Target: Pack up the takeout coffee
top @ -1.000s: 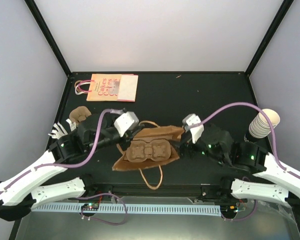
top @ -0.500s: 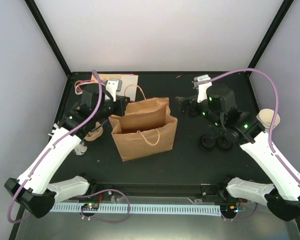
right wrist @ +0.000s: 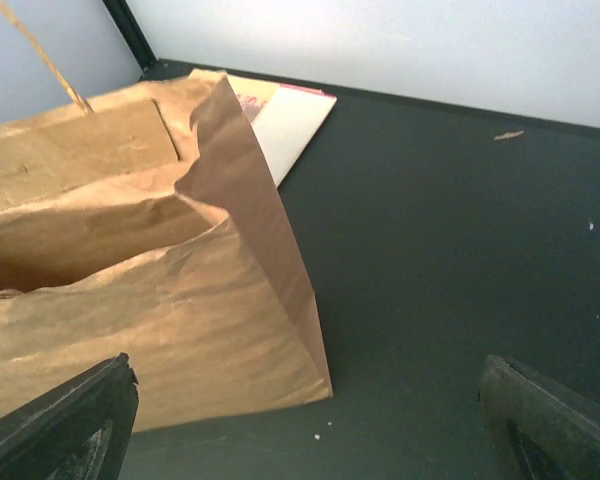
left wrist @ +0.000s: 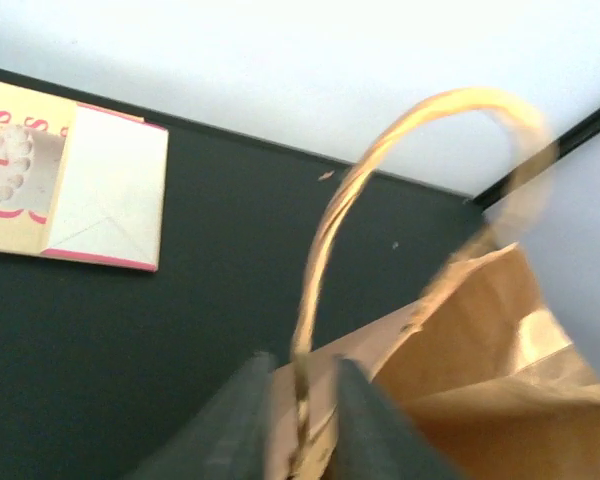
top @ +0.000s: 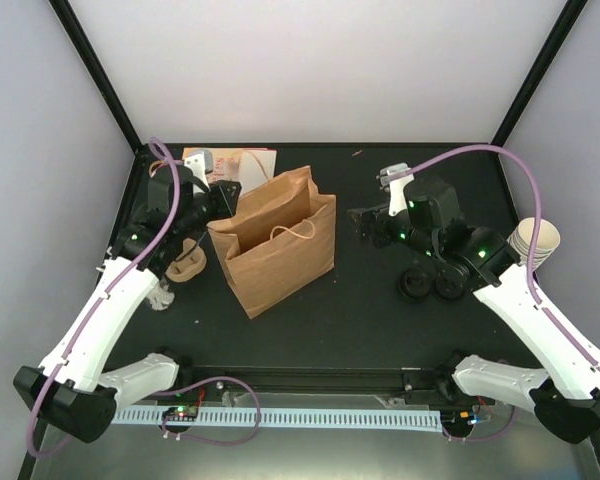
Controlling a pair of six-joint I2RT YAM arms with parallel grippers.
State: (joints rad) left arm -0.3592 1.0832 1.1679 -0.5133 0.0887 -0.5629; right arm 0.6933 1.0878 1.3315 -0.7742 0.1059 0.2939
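Observation:
A brown paper bag [top: 275, 245] stands upright and open at the table's middle left. My left gripper [top: 227, 192] is at the bag's back left rim. In the left wrist view its fingers [left wrist: 250, 400] pinch the twisted paper handle [left wrist: 380, 150] near its foot. My right gripper [top: 365, 225] hangs open a little right of the bag, with nothing between its fingers [right wrist: 60, 420]; the bag's side [right wrist: 160, 310] fills that view's left. Two round black lids [top: 430, 284] lie beside the right arm. I cannot make out the takeout coffee as a lidded cup.
A stack of lidless cream cups [top: 533, 245] stands at the far right. A brown pulp tray [top: 185, 266] and small white items [top: 160, 296] lie left of the bag. A flat printed bag [top: 242, 160] lies at the back left.
The bag, lying flat a second ago with a tray on it, now stands upright, drawn up and left by my left gripper. The right arm has moved toward the far wall.

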